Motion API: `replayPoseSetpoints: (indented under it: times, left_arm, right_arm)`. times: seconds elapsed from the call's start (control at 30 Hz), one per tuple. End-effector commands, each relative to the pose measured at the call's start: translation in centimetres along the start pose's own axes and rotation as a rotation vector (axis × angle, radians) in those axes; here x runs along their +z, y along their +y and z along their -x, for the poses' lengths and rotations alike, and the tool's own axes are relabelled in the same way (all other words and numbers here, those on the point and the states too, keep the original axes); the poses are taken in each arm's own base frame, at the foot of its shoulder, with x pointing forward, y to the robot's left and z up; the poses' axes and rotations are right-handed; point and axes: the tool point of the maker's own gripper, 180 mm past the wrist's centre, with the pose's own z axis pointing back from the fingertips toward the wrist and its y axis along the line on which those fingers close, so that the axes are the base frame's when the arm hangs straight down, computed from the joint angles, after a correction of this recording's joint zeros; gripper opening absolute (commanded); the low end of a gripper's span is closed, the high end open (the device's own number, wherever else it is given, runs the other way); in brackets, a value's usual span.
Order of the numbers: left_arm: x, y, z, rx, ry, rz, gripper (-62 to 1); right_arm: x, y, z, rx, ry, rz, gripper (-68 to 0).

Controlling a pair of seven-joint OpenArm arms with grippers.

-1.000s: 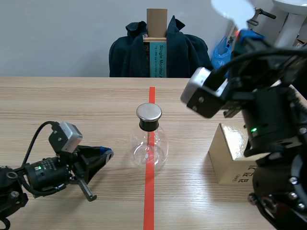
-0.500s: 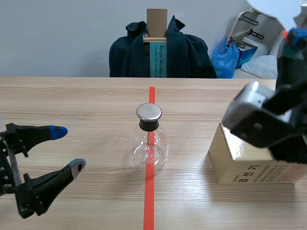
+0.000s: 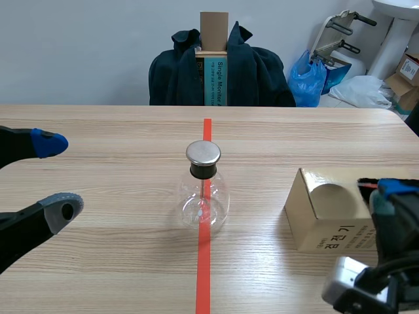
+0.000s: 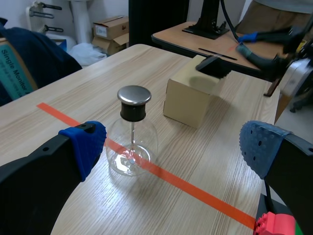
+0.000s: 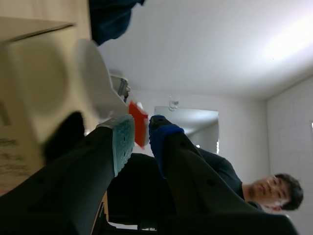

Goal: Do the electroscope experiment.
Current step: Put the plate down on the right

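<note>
Electroscope flask [image 3: 203, 196] upright at mid-counter [image 3: 98, 131], standing on the red tape line [image 3: 203, 261].
Metal cap on top, thin rod visible inside the glass. Left tool [image 3: 57, 175] stands wide open, well apart from the flask, holding nothing. Right tool [image 5: 141, 139] sits low beside a cardboard box [image 3: 327, 216], pads drawn nearly together, a red piece seen between.
</note>
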Motion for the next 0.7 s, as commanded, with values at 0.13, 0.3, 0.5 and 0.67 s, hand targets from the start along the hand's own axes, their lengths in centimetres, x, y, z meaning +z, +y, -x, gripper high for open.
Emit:
replayPoseSetpoints:
  times: [0.13,0.3,0.5,0.67]
  left_arm:
    - [-0.5,-1.1,-1.6,0.011,-0.016,-0.007,-2.4]
    - [-0.9,-1.0,-1.5,-0.031,0.056,-0.065,-2.4]
    - [-1.0,-0.4,-1.8,-0.086,0.088,-0.171,-2.4]
    - [-0.8,-0.4,-1.8,-0.11,0.08,-0.216,-2.4]
  right_arm:
    - [-1.7,1.6,0.7,0.009,0.016,0.02,-57.8]
    - [-1.9,2.7,0.6,0.009,0.011,0.001,-57.7]
    - [-1.9,2.2,-0.2,-0.004,-0.01,0.032,-52.0]
    - [-1.9,1.3,0.0,-0.016,0.004,0.052,-41.9]
